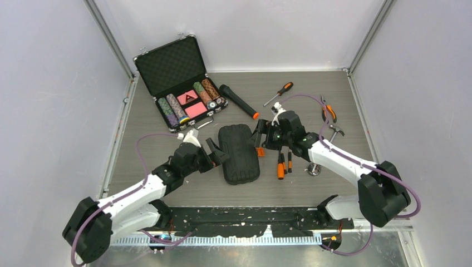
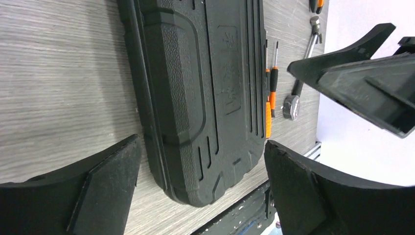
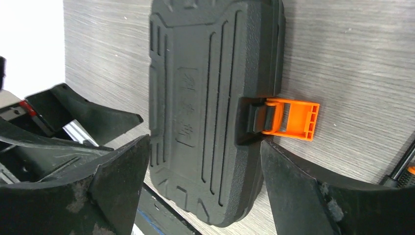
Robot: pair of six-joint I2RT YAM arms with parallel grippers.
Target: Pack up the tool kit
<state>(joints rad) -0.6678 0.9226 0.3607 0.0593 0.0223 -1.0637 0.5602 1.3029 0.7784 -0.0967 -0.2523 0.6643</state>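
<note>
Two spread wide: left claw (image 1: 217, 152) and right claw (image 1: 259, 140) flank the closed black ribbed plastic case (image 1: 240, 156) (orange latch (image 3: 291, 119) flipped outward).

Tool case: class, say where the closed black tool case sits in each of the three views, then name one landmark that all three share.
Top external: the tool case lies shut at mid-table, between the two arms.
Left wrist: it fills the upper middle, running top to bottom.
Right wrist: it sits in the centre, with its orange latch sticking out to the right.
Shared landmark: the grey wood-grain table beneath it.
</note>
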